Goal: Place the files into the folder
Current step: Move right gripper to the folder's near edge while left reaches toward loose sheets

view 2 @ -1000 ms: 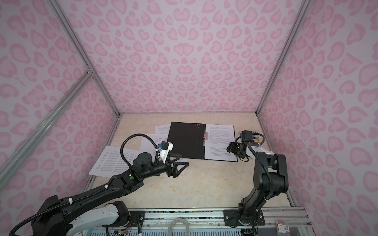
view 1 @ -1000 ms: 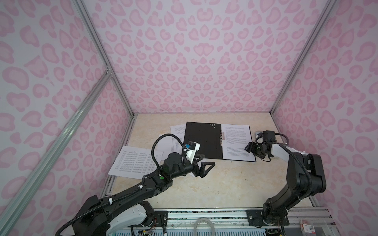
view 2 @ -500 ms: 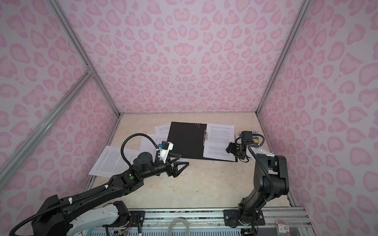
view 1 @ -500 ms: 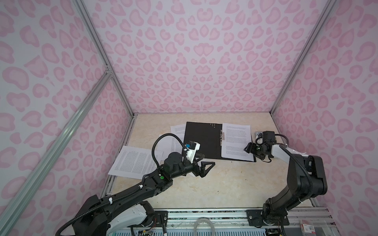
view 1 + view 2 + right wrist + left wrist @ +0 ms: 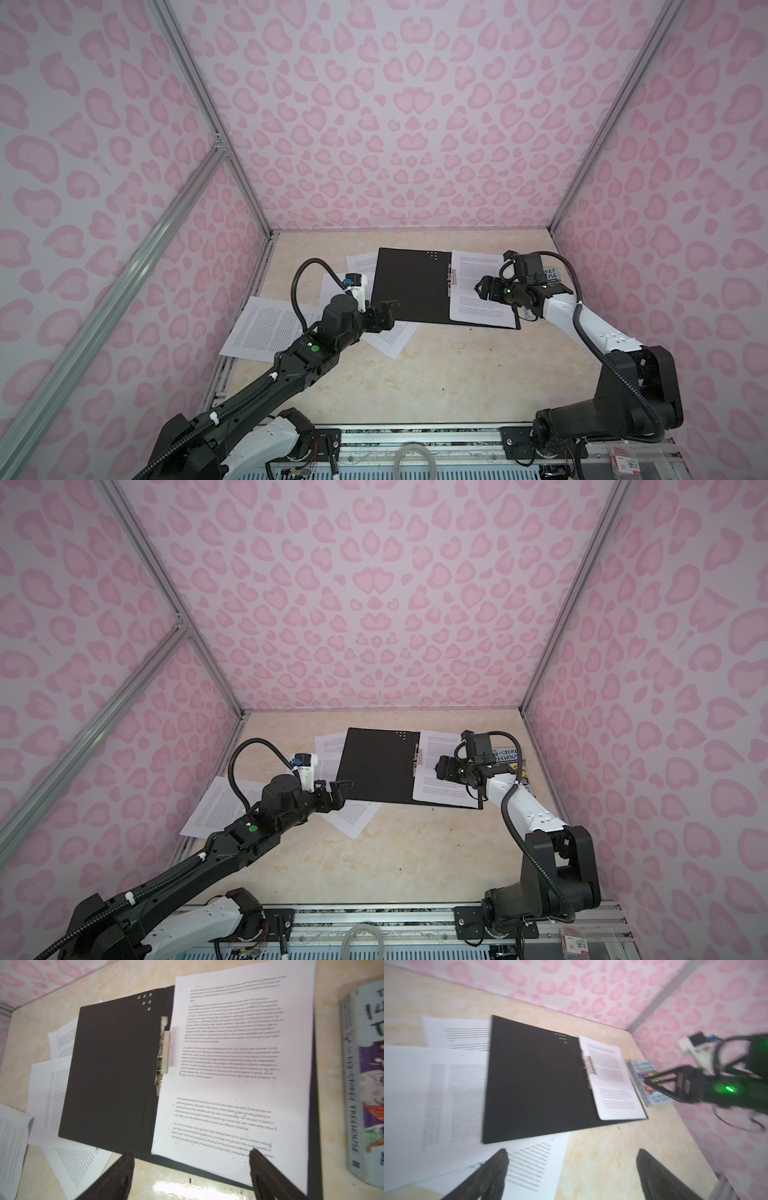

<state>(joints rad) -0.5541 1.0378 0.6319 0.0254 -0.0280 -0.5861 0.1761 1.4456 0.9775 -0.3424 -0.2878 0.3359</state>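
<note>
Left arm: reaches from the near left corner of the table (image 5: 436,374) toward its middle, forearm low and slanted.
Left gripper (image 5: 384,313): spread wide and empty, above the loose sheets (image 5: 266,328) just off the folder's near left corner.
Right arm: elbow bent by the right edge, wrist turned inward.
Right gripper (image 5: 482,287): jaws apart with nothing between them, over the filed sheet (image 5: 473,266).
Folder (image 5: 409,286): open flat with its black inside up, toward the middle of the far edge.
Files: one sheet lies on the folder's right half beside the clip (image 5: 165,1051). The rest lie on the table at the folder's left, some tucked under its edges.
Right wrist view only: the lettering on the book (image 5: 365,1084) spine.
Top views: the book at the right edge is mostly hidden behind the right wrist.
Hard to tell: whether a right fingertip (image 5: 257,1159) touches the paper; the left wrist view is smeared.
</note>
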